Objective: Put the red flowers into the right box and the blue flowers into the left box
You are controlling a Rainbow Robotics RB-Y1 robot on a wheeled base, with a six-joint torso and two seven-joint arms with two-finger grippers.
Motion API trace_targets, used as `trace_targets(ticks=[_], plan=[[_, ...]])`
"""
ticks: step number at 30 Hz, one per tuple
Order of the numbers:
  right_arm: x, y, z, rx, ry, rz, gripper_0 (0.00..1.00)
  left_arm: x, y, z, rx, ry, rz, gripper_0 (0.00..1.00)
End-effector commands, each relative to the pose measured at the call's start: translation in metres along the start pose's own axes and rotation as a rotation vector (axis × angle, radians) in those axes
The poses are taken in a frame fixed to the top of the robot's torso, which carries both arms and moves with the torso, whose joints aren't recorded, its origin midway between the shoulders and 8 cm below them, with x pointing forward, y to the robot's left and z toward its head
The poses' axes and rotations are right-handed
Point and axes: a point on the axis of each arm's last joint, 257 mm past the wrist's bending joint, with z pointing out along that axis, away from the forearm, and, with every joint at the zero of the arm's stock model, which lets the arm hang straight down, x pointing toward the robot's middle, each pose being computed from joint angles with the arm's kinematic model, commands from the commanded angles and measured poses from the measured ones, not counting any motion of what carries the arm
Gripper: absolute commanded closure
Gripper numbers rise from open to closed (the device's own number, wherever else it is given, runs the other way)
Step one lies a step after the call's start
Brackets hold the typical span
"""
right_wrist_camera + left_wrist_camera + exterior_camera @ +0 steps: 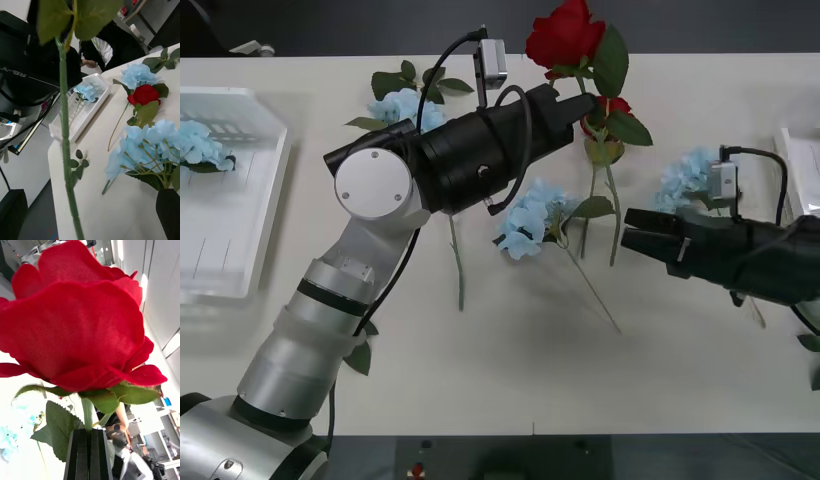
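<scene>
Front view: we have the left tool (572,100) clenched on the stem of a red rose (566,33), lifted off the bench (510,370), bloom at 12 o'clock of the tool, stem hanging toward 6. The right box (798,150) sits at 3 o'clock from that tool, far edge of the bench; the left box (240,200) is at 9 o'clock with one blue flower (200,145) already in it. So the carry has to go to 3 o'clock, across the right arm. The right tool (642,232) hovers released, pointing to 9 o'clock, nearer the right box than the left tool is. A second red rose (612,106) and three blue flowers (one at (530,220)) lie on the bench between the arms.

Right wrist view: the held rose's green stem (65,135) runs near-vertical close in front of the right tool. We judge a handover plausible. Office space behind, a person seated there.

Left wrist view: ribbed black fingers (80,455) pinch the stem just under the bloom.
</scene>
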Motion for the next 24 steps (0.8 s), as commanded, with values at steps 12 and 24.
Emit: trace_targets(ticks=[12, 24], plan=[[-0.046, 0.023, 0.075, -0.062, -0.145, -0.084, 0.1, -0.012, -0.015, 0.001, 0.023, -0.003, 0.022, 1.0], [-0.044, 0.015, 0.082, -0.026, -0.133, -0.107, 1.0, -0.012, -0.014, 0.001, 0.021, -0.005, 0.019, 1.0]])
